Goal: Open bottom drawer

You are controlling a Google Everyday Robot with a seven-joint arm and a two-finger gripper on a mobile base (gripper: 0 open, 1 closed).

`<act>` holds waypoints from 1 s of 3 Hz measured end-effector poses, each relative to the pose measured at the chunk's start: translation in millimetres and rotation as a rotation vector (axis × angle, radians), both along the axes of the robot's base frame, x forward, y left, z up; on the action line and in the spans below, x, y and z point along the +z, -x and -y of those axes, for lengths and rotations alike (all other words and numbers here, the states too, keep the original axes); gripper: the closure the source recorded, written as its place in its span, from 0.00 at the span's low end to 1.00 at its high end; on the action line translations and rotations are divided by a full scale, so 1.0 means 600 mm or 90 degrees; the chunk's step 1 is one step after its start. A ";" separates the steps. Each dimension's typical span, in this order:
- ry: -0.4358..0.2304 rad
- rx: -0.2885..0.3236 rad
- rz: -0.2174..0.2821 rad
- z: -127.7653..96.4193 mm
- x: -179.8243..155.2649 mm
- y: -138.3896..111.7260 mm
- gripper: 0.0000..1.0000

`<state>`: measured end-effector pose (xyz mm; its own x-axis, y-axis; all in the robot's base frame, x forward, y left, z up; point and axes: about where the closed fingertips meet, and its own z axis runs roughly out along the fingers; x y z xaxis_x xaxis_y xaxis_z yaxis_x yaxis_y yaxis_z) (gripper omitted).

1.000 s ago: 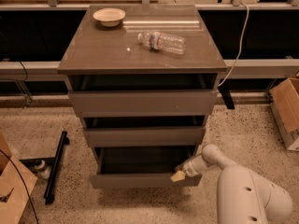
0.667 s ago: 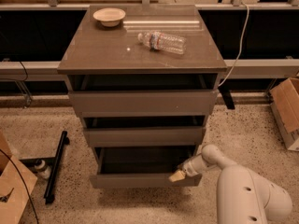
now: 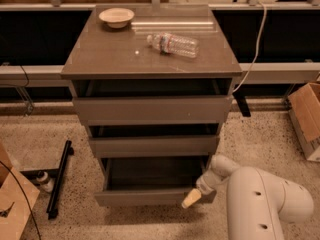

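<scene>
A bulky, rounded white arm (image 3: 267, 204) is seen in the lower right of the frame, its smooth shell marked by a few small dark holes. It is narrowed through a rounded white joint to the gripper (image 3: 191, 199), tipped in pale tan, just right of lower centre.

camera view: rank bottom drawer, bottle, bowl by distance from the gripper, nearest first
The gripper is low down, at the right end of the pulled-out drawer front.
1. bottom drawer: right at the gripper, lowest of the three.
2. bottle: lying on the cabinet top, right of centre.
3. bowl: back left corner of the same top.
</scene>
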<state>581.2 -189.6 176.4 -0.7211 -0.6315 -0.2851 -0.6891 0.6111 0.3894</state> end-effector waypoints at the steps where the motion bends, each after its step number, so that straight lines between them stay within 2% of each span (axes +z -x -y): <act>1: 0.000 0.000 0.000 -0.001 0.000 0.000 0.00; 2: 0.001 -0.015 -0.012 0.003 0.001 0.025 0.00; 3: 0.001 -0.015 -0.012 0.000 0.001 0.025 0.00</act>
<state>566.4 -189.8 176.8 -0.7411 -0.6150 -0.2694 -0.6669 0.6279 0.4012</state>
